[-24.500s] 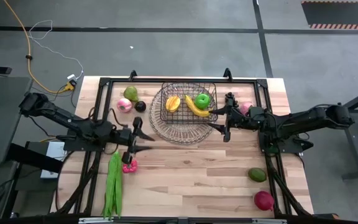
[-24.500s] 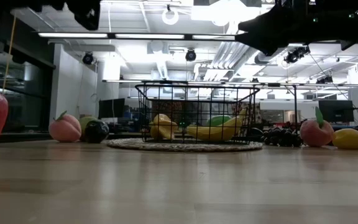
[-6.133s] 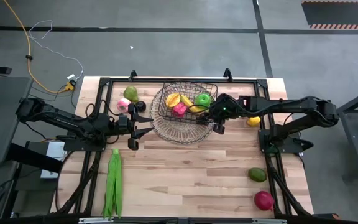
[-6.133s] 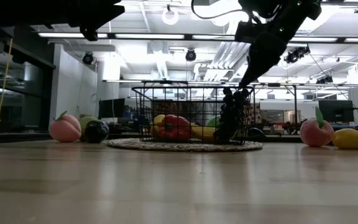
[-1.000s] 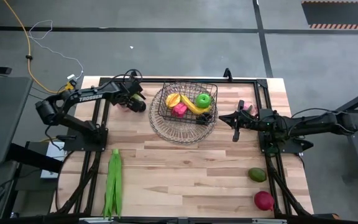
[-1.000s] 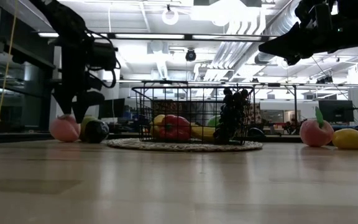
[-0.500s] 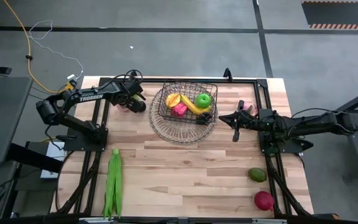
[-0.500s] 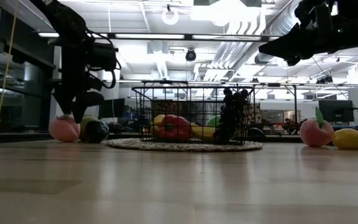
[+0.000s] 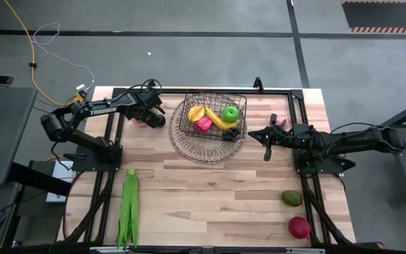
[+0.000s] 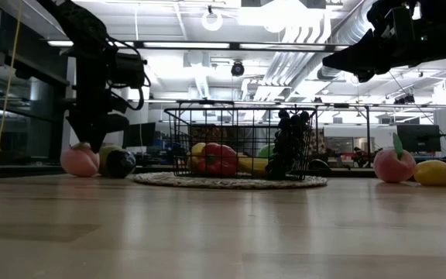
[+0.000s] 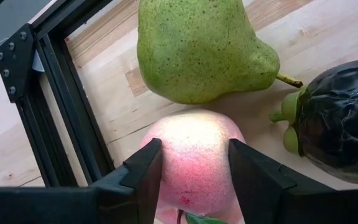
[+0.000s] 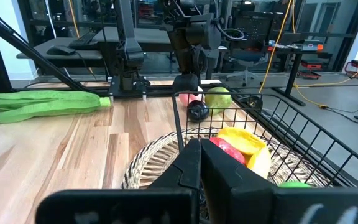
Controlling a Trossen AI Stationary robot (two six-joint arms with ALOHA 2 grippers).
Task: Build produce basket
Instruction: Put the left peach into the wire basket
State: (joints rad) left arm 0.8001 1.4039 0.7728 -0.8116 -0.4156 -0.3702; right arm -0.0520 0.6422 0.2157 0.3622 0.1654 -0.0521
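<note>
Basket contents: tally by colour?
Yellow: 2 (banana, yellow piece)
Green: 1 (green apple)
Pink: 1 (pink piece)
Dark: 1 (grapes)
Total: 5 in the basket

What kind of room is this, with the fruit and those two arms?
Most likely a robotics lab or open-plan workshop: exposed ceiling ducts with strip lights, desks with monitors behind the wooden table, and cables trailing over a bare concrete floor.

pear point(image 11: 201, 50) grn speckled | peach point(image 11: 194, 165) pink | pods point(image 9: 128, 208) grn
</note>
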